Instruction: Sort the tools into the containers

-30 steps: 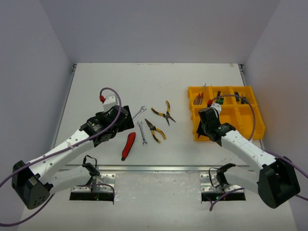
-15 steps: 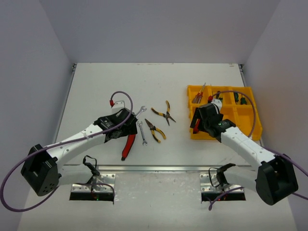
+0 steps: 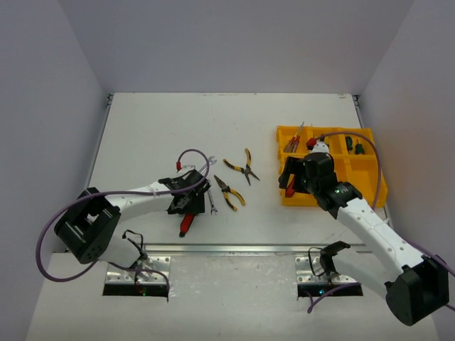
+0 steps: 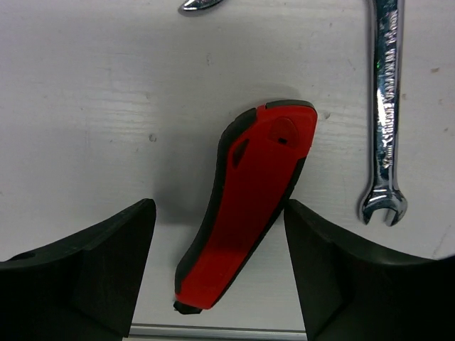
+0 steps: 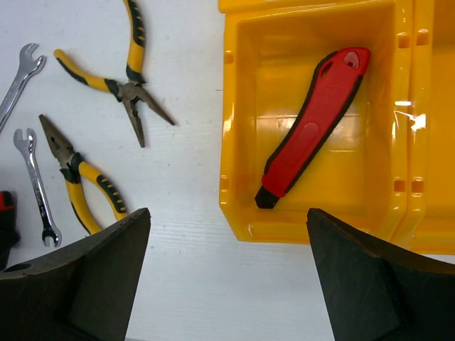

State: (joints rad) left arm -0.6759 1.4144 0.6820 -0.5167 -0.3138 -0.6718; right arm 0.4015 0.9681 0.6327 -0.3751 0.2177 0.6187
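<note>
A red-black utility knife (image 4: pixel 249 213) lies flat on the white table. My left gripper (image 4: pixel 219 213) is open and low over it, one finger on each side. The right finger (image 4: pixel 334 270) touches the handle's edge, while the left finger (image 4: pixel 99 270) stands a gap away. From above, the left gripper (image 3: pixel 187 208) covers only the far half of that knife (image 3: pixel 185 226). A second red-black knife (image 5: pixel 313 128) lies in the near-left compartment of the yellow tray (image 5: pixel 238 177). My right gripper (image 5: pixel 227 213) hangs wide open and empty above that compartment's near edge, shown from above as the right gripper (image 3: pixel 298 186).
Two silver wrenches (image 3: pixel 206 165) (image 4: pixel 387 114) and two yellow-black pliers (image 3: pixel 242 168) (image 3: pixel 230 193) lie between the arms. The tray (image 3: pixel 382 192) holds red screwdrivers (image 3: pixel 293 142) at back left and green tools (image 3: pixel 353 145) at back right. The table's metal front edge (image 4: pixel 213 331) runs just below the left knife.
My left gripper has swung right and down onto the table knife, its jaws narrowing. My right gripper opened, left the other knife in the tray and drew back.
</note>
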